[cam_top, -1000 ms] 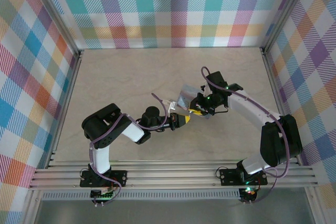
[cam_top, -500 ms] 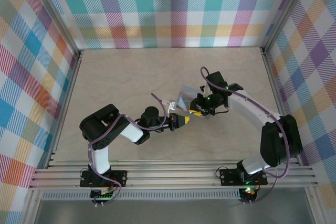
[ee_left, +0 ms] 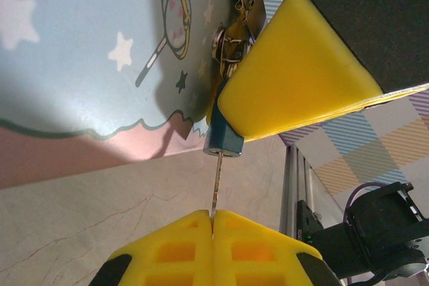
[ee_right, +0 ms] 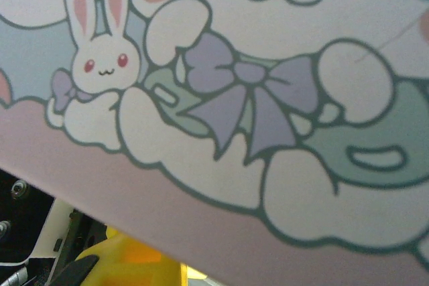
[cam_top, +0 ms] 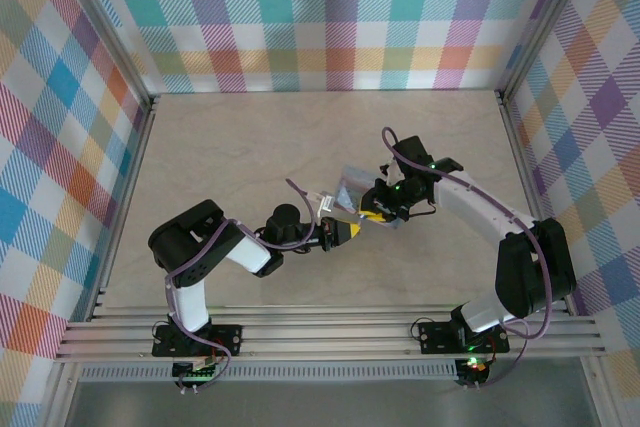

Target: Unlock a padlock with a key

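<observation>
— Looking for the key (ee_left: pixel 215 182)?
— Found! Pinched tight in the left gripper (ee_left: pixel 213 218), down at 6 o'clock in the left wrist view. Squeezed shut on the thin metal end, with no gap between the yellow tips.

— Pointing which way?
— Straight up to 12 o'clock, right at the bottom of the padlock (ee_left: pixel 222 142). Touching there. Inside the hole or just at it, hard to tell.

— And where to find the padlock?
— Near the middle of the left wrist view. Small and dark blue, sitting at the edge of the pale blue tin (ee_left: pixel 87 45) with the stars on it. Half tucked under a big yellow finger (ee_left: pixel 295 72) of the right gripper (cam_top: pixel 377 211), at 1 o'clock from the lock.

— Gripping the lock, then?
— Can't tell. Lying over the top of the lock with that finger. Squeezing or just resting, no way to say.

— And from up high?
— Meeting nose to nose near the middle of the desk (cam_top: pixel 250 147). Left arm reaching in from 8 o'clock, right arm from 4 o'clock. Tin tipped up just at 12 o'clock from the meeting spot.

— Anything in the right wrist view?
— Tin very close up, with a white bunny and a purple bow. A bit of yellow peeking out at 7 o'clock.
</observation>
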